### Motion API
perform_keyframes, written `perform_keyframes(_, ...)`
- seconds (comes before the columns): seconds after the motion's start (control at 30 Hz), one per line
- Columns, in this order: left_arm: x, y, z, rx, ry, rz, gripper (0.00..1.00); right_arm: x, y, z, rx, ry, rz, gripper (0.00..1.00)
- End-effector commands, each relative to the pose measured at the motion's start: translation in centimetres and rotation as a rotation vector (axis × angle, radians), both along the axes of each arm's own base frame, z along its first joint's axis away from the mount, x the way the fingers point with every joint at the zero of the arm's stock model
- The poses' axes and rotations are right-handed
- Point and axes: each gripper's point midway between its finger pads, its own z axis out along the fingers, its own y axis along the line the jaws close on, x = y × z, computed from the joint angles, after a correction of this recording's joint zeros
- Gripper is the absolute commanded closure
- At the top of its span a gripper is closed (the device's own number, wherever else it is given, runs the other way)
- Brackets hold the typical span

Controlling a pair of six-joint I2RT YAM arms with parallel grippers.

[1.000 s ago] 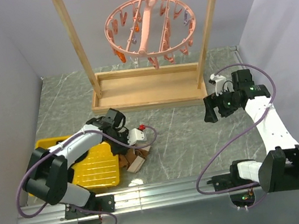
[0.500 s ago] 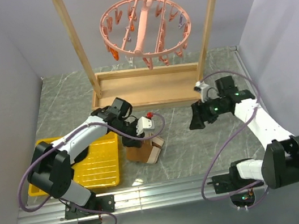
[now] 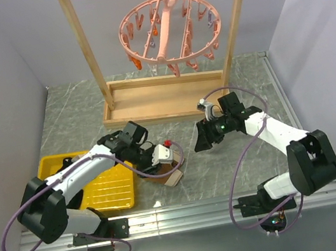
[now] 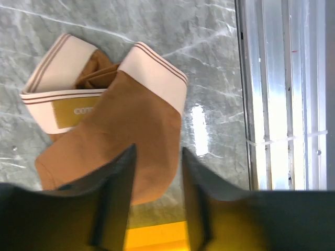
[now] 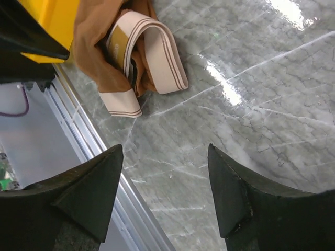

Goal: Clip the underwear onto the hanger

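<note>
The brown underwear (image 3: pixel 166 174) with its pale beige waistband lies crumpled on the marble table just right of the yellow tray. It fills the left wrist view (image 4: pixel 120 120) and shows at the top left of the right wrist view (image 5: pixel 97 57). My left gripper (image 3: pixel 161 159) hovers right over it, jaws apart, with the fabric's edge showing between the fingers (image 4: pixel 155 151). My right gripper (image 3: pixel 199 141) is wide open and empty (image 5: pixel 165 149) above bare table, a little to the right of the underwear. The pink ring hanger (image 3: pixel 168 32) with its clips hangs from the wooden rack, far from both grippers.
The wooden frame rack (image 3: pixel 164 103) stands at the back middle of the table. The yellow tray (image 3: pixel 111 190) sits at the front left, and also shows in the wrist views (image 4: pixel 152 236) (image 5: pixel 52 21). An aluminium rail (image 3: pixel 189 215) runs along the near edge.
The left gripper has carried the underwear off the tray's edge onto the table and now has its jaws apart. The right arm has swung left toward the underwear. The hanger sways.
</note>
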Motion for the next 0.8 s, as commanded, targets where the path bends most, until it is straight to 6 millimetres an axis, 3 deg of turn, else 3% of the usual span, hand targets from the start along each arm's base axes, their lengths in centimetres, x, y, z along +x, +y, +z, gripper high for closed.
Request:
perform_keyframes(0.0,1.9,-1.1,0.9,-0.041,-0.124,-0.007,0.51,1.3,0.8,0.1,0.037,-0.01,-0.04,0.28)
perform_keyframes(0.23,4.5,-3.3,1.6,-0.049,-0.205,-0.045,0.47,1.5,3.1,-2.9,-0.038,0.054,0.011,0.32)
perform_keyframes(0.5,3.9,-4.0,-0.2,-0.014,-0.229,-0.105,0.49,3.9,6.0,-6.0,-0.116,0.083,0.052,0.34)
perform_keyframes(0.6,2.7,-3.3,-1.7,0.05,-0.209,-0.166,0.58,4.0,6.7,-7.0,-0.15,0.131,0.074,0.34)
perform_keyframes(0.7,1.7,-2.3,-2.4,0.102,-0.187,-0.208,0.81,4.1,7.1,-7.6,-0.172,0.139,0.089,0.34)
perform_keyframes(0.77,1.1,-2.0,-1.9,0.102,-0.188,-0.221,0.9,3.8,7.4,-7.9,-0.186,0.139,0.109,0.35)
